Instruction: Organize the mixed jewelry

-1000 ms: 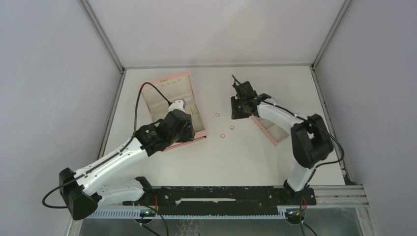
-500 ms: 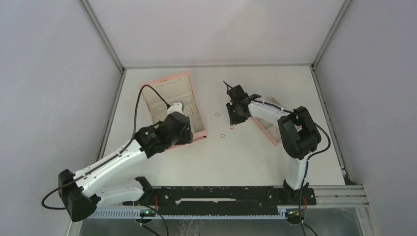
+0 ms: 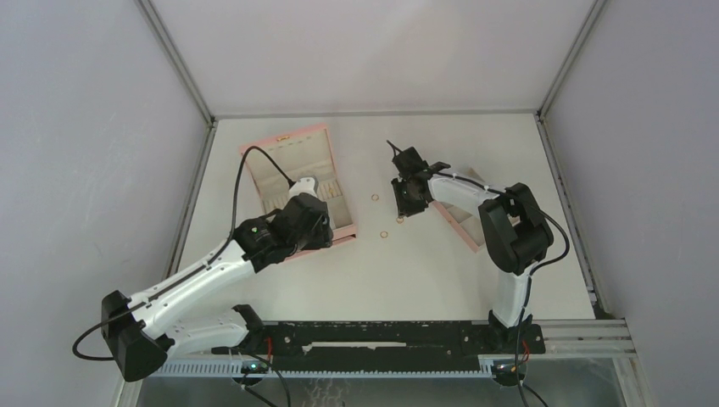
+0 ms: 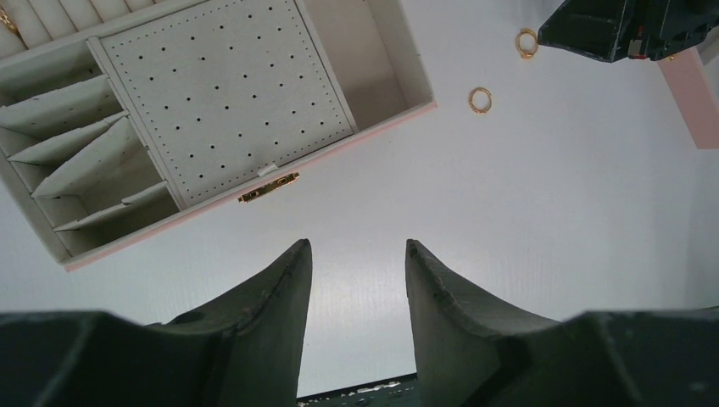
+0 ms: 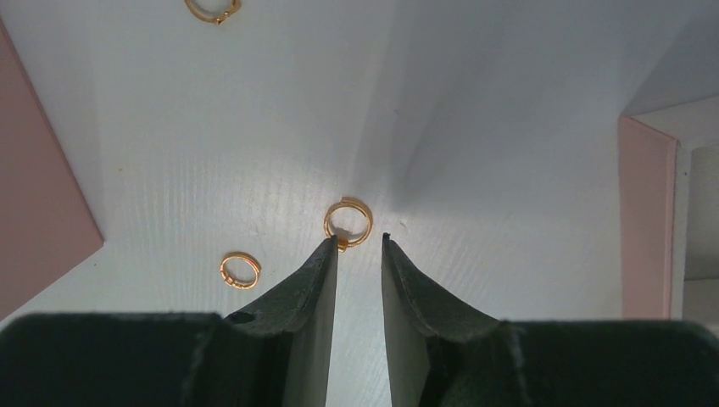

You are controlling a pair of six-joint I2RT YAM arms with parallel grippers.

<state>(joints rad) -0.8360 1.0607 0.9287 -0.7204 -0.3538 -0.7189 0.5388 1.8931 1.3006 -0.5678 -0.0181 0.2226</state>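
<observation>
Three small orange-copper rings lie on the white table between the two boxes: one (image 3: 375, 197), one (image 3: 399, 220) and one (image 3: 384, 234). My right gripper (image 3: 401, 210) is low over the middle ring. In the right wrist view its jaws (image 5: 358, 240) stand a narrow gap apart with nothing between them. That ring (image 5: 348, 222) lies just past the left fingertip (image 5: 329, 246), touching or nearly touching it. Two more rings (image 5: 240, 270) (image 5: 212, 8) lie to the left. My left gripper (image 4: 358, 246) is open and empty above bare table, near the pink box's front edge (image 3: 315, 222).
The open pink box (image 3: 288, 148) holds a beige compartmented tray (image 4: 225, 93) with a gold clasp (image 4: 267, 186). One ring (image 4: 8, 21) sits in its ring rolls at the top left. A second pink tray (image 3: 462, 222) lies under the right arm. Grey walls enclose the table.
My right gripper has moved left and down towards the middle ring, mostly in the first half second. My left arm has shifted only slightly. The rings have not moved.
</observation>
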